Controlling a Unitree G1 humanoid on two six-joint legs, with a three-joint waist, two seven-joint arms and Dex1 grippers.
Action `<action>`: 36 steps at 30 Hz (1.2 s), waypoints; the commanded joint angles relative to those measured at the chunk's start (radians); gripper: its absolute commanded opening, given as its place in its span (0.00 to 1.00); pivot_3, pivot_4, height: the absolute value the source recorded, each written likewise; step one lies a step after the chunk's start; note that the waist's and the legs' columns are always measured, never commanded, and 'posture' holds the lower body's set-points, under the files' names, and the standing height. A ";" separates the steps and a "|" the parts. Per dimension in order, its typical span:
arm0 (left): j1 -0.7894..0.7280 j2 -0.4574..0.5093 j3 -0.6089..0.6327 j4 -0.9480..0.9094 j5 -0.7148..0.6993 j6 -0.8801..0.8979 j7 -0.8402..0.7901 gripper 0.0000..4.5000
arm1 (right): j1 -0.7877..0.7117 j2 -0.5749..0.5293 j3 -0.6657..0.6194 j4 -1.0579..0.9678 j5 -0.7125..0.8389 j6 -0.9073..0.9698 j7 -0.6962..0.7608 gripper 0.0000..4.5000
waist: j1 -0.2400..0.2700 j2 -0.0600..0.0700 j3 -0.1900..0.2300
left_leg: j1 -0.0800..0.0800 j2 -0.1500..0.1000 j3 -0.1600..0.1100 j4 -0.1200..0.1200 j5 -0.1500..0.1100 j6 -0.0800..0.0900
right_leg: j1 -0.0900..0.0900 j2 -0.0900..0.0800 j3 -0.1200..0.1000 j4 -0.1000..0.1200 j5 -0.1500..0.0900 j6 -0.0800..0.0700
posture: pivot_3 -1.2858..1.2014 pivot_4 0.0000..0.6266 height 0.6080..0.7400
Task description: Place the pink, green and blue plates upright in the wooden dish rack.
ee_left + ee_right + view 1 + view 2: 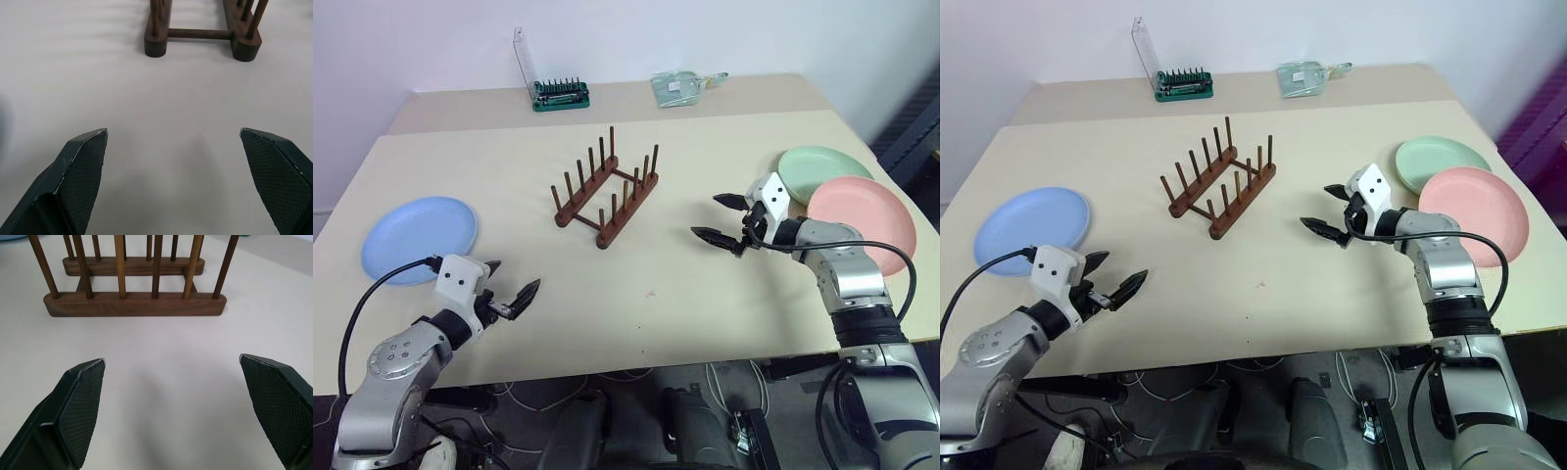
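The wooden dish rack (607, 191) stands empty at the desk's (685, 313) centre; from it, the blue plate (419, 238) lies flat at 9 o'clock, the green plate (822, 168) and pink plate (862, 213) at 3 o'clock, overlapping. Both the left tool (511, 295) and right tool (717, 219) hover with jaws apart, holding nothing. The step in hand is likely a first grasp: the left tool should reach the wooden dish rack and grip it, while the right tool stays open near the plates.

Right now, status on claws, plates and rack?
Left claw and right claw open, empty. Wooden dish rack empty. Blue plate, green plate, pink plate flat on table. No obstruction.
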 commanded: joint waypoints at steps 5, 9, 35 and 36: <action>-0.033 -0.007 -0.045 -0.029 0.013 -0.006 0.025 0.99 | -0.022 0.040 0.018 -0.043 -0.007 -0.013 -0.015 1.00 | -0.001 0.000 0.000 | 0.000 0.000 0.000 0.000 0.000 0.000 | 0.000 0.000 0.000 0.000 0.000 0.000 | 0.52 0.24 1.00; -0.072 -0.010 -0.112 -0.003 0.028 -0.009 0.015 0.99 | -0.019 0.047 0.023 -0.062 -0.008 -0.009 -0.017 1.00 | 0.002 0.000 0.000 | 0.000 0.000 0.000 0.000 0.000 0.000 | 0.000 0.000 0.000 0.000 0.000 0.000 | 0.52 0.24 1.00; -0.608 -0.310 -0.489 0.665 0.358 -0.219 0.113 0.17 | 0.097 -0.021 -0.022 -0.228 -0.002 0.051 -0.067 1.00 | 0.001 0.001 -0.001 | 0.003 -0.003 -0.002 0.001 0.001 0.000 | 0.004 0.000 -0.002 0.001 0.002 0.005 | 0.52 0.24 1.00; -0.611 -0.299 -0.497 0.667 0.366 -0.248 0.098 0.17 | 0.103 -0.027 -0.021 -0.233 -0.004 0.051 -0.066 1.00 | 0.000 0.001 -0.001 | 0.003 -0.003 -0.002 0.001 0.001 0.000 | 0.004 0.000 -0.002 0.001 0.002 0.005 | 0.52 0.24 1.00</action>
